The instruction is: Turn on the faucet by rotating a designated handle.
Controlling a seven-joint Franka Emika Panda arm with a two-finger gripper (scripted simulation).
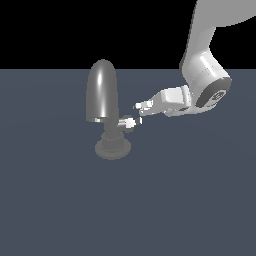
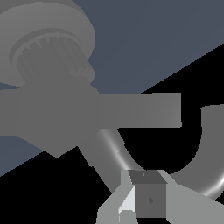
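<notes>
I've got the faucet (image 1: pixel 103 97) standing on the dark floor, left of centre in the exterior view. Grey shiny metal, tall bullet-shaped dome w/ a bright highlight streak down it, sitting on a ribbed round base. Handle (image 1: pixel 127 123) is a short silver lever w/ white tip, sticking out of the neck just under the dome, pointing toward the exterior view's right. Tiny vs the spout.

Gripper (image 1: pixel 139 113) comes in from the exterior view's right, arm reaching roughly horizontal, fingertips just above and beside the handle tip. Close, but I can't confirm contact from this angle.

Wrist view: looking across and down at the faucet (image 2: pixel 48 57), ribbed base ring visible, a flat grey bar runs across the middle, curved pipe section near the fingers (image 2: pixel 131 199). Handle not clearly separable there.

Fingers: small gap shows between the tips in the exterior view, but open vs clamped on the lever, can't tell.
</notes>
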